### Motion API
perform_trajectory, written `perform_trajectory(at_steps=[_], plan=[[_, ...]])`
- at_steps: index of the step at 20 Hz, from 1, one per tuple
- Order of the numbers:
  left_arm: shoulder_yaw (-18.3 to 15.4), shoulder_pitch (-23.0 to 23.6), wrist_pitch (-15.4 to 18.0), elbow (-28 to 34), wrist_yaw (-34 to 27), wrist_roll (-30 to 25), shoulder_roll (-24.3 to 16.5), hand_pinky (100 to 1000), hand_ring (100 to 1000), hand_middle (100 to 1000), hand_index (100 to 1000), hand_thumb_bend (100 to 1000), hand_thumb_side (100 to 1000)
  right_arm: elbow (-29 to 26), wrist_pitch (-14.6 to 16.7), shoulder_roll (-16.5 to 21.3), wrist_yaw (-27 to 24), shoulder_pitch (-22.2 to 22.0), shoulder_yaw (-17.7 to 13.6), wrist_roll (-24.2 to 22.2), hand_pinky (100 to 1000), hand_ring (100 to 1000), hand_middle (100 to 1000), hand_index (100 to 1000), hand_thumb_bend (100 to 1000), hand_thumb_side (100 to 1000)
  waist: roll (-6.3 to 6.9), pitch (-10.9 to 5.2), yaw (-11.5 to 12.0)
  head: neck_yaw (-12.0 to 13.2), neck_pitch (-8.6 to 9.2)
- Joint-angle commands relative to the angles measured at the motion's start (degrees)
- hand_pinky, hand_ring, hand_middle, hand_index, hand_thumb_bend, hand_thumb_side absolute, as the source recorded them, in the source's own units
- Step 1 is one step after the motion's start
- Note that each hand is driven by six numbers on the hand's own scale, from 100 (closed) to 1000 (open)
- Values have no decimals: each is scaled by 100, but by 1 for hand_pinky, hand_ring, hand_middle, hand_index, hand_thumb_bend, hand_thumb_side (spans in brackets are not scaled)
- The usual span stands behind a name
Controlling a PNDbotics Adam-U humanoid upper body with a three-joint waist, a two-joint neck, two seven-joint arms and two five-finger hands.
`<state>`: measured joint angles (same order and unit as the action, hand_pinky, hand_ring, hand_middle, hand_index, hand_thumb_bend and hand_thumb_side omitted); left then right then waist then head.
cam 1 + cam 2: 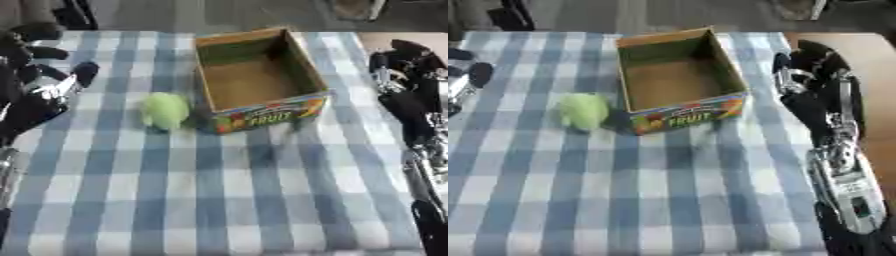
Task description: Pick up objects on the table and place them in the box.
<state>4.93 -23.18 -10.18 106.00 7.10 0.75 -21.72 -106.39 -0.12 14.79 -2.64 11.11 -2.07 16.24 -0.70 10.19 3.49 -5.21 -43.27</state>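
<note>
1. Left hand [39, 85] sits left of the box [255, 80], fingers spread, holding nothing.
2. Right hand [811, 75] sits right of the box, holding nothing; whether fingers are spread: cannot tell.
3. Green object [165, 110] lies just left of the box, near its front corner.
4. Judged light, rounded, possibly soft; grasp across its sides.
5. Box is empty; its near wall crowds the right side of the object. Checked cloth [227, 200] is otherwise bare.

The left hand [35, 75] is black, with rounded dark fingertips and glinting silver metal between the fingers. The right hand [811, 65] is black too, with silver joints; behind it runs a silver forearm [846, 185] with black sections.
</note>
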Motion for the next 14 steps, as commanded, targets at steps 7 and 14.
perform_trajectory(at_steps=[7, 14], plan=[[254, -802, -134, -524, 457, -766, -447, 573, 718, 753, 817, 712, 308, -121, 10, 65, 8, 32, -4, -44, 629, 694, 630, 761, 298, 253, 29, -115, -58, 20, -74], [553, -1519, -317, -1322, 1153, -1408, -414, 631, 745, 772, 823, 783, 282, -107, 6, 59, -3, 26, 25, -75, 629, 694, 630, 761, 296, 254, 38, -112, -128, 60, -85]])
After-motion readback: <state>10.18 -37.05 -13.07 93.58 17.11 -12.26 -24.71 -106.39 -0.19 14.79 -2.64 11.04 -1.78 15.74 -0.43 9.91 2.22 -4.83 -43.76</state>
